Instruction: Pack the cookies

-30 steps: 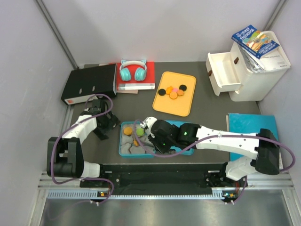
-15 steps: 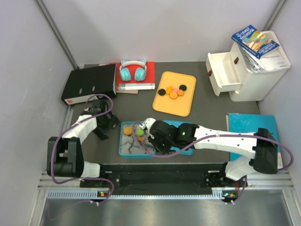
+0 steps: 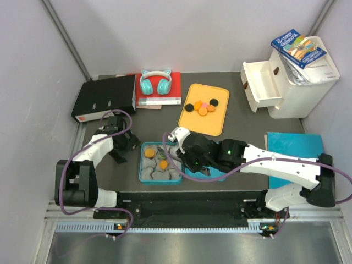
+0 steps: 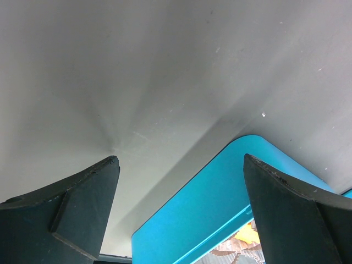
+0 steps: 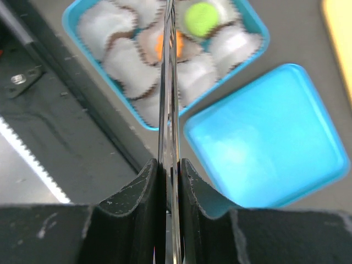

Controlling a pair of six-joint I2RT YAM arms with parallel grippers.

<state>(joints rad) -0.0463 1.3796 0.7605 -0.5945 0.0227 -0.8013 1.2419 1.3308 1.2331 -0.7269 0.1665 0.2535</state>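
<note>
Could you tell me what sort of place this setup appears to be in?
Probably a robotics lab test cell, not a real kitchen: plain white panel walls enclose a dark table, a metal rail runs along its near edge, and props like headphones and a drawer unit look staged.

Six cookies (image 3: 202, 112) lie on one yellow tray (image 3: 201, 126), three in one blue box (image 3: 141, 165).

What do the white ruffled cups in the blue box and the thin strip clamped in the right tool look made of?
The white ruffled cups look like thin matte paper: pleated, crimped walls with brownish edges. The thin strip looks like polished metal, perhaps steel: narrow, glossy, mirroring nearby colours.
</note>
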